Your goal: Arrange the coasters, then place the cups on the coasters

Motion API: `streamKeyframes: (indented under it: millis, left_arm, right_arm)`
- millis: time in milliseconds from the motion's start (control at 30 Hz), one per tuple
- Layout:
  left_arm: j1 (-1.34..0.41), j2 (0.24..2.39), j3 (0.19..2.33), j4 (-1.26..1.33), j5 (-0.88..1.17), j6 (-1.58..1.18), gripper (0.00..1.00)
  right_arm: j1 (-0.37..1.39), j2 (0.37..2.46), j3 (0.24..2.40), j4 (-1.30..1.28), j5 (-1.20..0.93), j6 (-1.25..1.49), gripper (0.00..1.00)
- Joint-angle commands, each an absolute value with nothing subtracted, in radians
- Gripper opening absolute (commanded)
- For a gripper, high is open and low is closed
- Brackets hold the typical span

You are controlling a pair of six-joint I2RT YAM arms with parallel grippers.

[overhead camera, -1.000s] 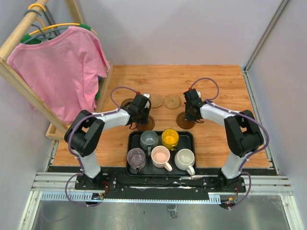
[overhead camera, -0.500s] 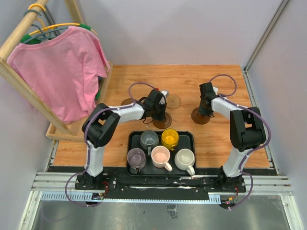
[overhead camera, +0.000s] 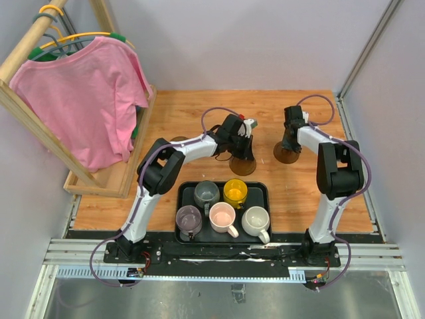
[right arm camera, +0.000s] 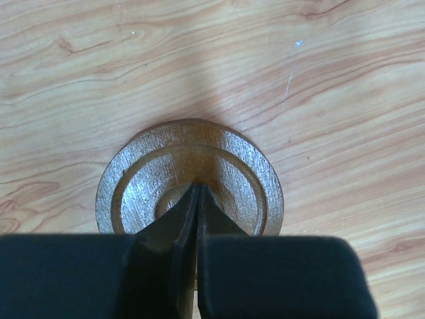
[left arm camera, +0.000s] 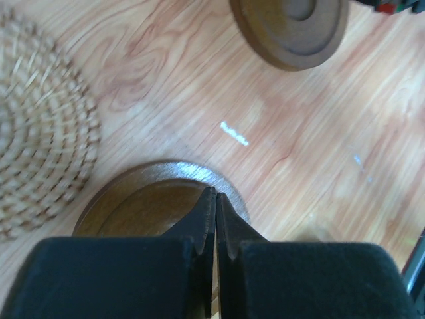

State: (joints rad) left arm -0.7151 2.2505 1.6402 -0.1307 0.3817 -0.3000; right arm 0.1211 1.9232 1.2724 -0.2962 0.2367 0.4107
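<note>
One dark brown coaster is lying just beyond the tray's far edge. A second brown coaster is lying beyond the tray's far right corner. Both are resting on the counter. The left fingers, pressed together, are bearing down on the first, and the right fingers, likewise together, are pressing the second's centre. The cups are waiting in the tray. For clean sliding, steady downward pressure and slow travel seem wise, leaving room between discs for each cup.

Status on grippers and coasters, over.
Left gripper shut, tips on brown coaster. Right gripper shut, tips on another brown coaster. Cups in tray. Nothing blocking.
</note>
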Motion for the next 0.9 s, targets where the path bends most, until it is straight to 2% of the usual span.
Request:
streamKeyframes:
  millis: [0, 200, 367, 467, 633, 867]
  left_arm:
    - [-0.723, 2.262, 1.696, -0.048, 0.506, -0.304, 0.01]
    - [-0.723, 2.130, 1.624, 0.043, 0.461, -0.268, 0.04]
    - [-0.720, 1.973, 1.459, 0.067, 0.260, -0.250, 0.07]
    - [-0.705, 1.890, 1.346, 0.071, 0.153, -0.272, 0.07]
    - [-0.622, 1.762, 1.154, 0.095, 0.064, -0.362, 0.08]
    - [-0.502, 1.686, 1.054, 0.071, 0.033, -0.393, 0.08]
  right_arm:
    - [0.103, 1.867, 1.252, -0.274, 0.226, 0.359, 0.01]
    - [0.130, 1.690, 1.148, -0.201, 0.126, 0.314, 0.06]
    - [0.250, 1.623, 1.117, -0.234, 0.118, 0.279, 0.09]
    - [0.345, 1.626, 1.113, -0.248, 0.124, 0.261, 0.10]
    - [0.455, 1.677, 1.123, -0.252, 0.102, 0.256, 0.04]
    - [0.503, 1.775, 1.176, -0.250, 0.036, 0.274, 0.03]
